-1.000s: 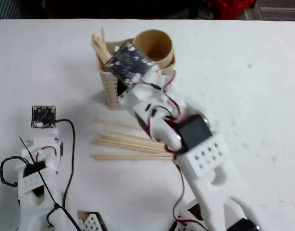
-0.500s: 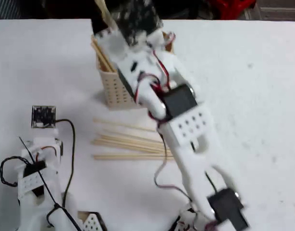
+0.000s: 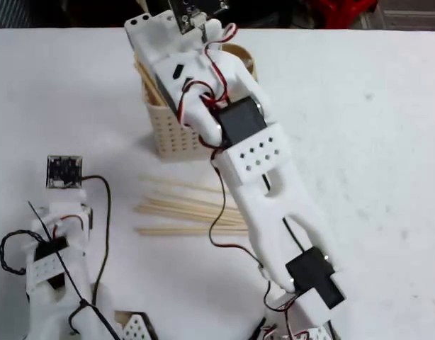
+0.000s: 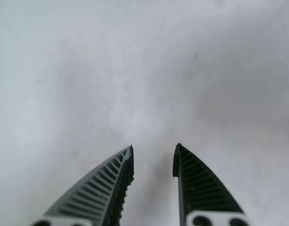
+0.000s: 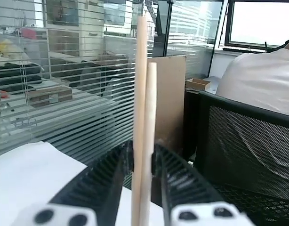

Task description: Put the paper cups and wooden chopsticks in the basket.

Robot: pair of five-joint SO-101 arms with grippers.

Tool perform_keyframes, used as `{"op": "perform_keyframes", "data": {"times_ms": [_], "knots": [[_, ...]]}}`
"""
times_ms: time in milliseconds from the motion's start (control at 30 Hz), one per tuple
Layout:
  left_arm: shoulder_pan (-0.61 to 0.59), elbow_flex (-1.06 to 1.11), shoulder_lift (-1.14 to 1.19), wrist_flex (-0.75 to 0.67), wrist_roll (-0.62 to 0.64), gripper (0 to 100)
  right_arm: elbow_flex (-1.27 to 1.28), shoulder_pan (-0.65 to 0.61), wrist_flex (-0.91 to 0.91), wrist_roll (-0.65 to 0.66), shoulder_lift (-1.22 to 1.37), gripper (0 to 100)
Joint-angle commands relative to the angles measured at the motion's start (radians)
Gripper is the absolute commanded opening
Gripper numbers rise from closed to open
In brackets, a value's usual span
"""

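Up past the far rim of the basket point(image 3: 168, 134), the right gripper point(image 5: 142, 149) is clamped on two chopsticks point(image 5: 140, 94). They stick straight out along the line of its jaws, tips aimed at the room beyond the table point(image 3: 380, 142) rather than down. From the high view the right arm point(image 3: 260, 163) stretches right over the basket, so the opening lies back under its wrist, toward the arm's base, not ahead of the fingertips. My read is the drop comes down to pulling back and tipping the sticks tip-down over that opening. A paper cup point(image 3: 240, 51) already sits in the basket, its brown rim peeking out beside the arm, along with some sticks. The loose chopsticks point(image 3: 189, 211) lie on the table just on the near side of the basket, long axis running side to side, crosswise under the right arm. So that arm is nearer to them than the left gripper point(image 4: 154, 150), which hangs spread over bare table.
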Motion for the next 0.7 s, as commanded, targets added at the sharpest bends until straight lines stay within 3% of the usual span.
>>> {"op": "perform_keyframes", "data": {"times_ms": [0, 200, 333, 667], "knots": [[0.001, -0.006, -0.024, -0.011, -0.006, 15, -0.003, 0.005, 0.002, -0.008, -0.018, 13.9], [0.001, -0.006, -0.024, -0.011, -0.006, 15, -0.003, 0.004, 0.015, -0.008, -0.027, 16.9], [0.001, -0.006, -0.024, -0.011, -0.006, 15, -0.003, 0.004, 0.137, -0.008, -0.073, 16.9], [0.001, -0.006, -0.024, -0.011, -0.006, 15, -0.003, 0.008, 0.866, 0.002, -0.248, 17.3]]}}
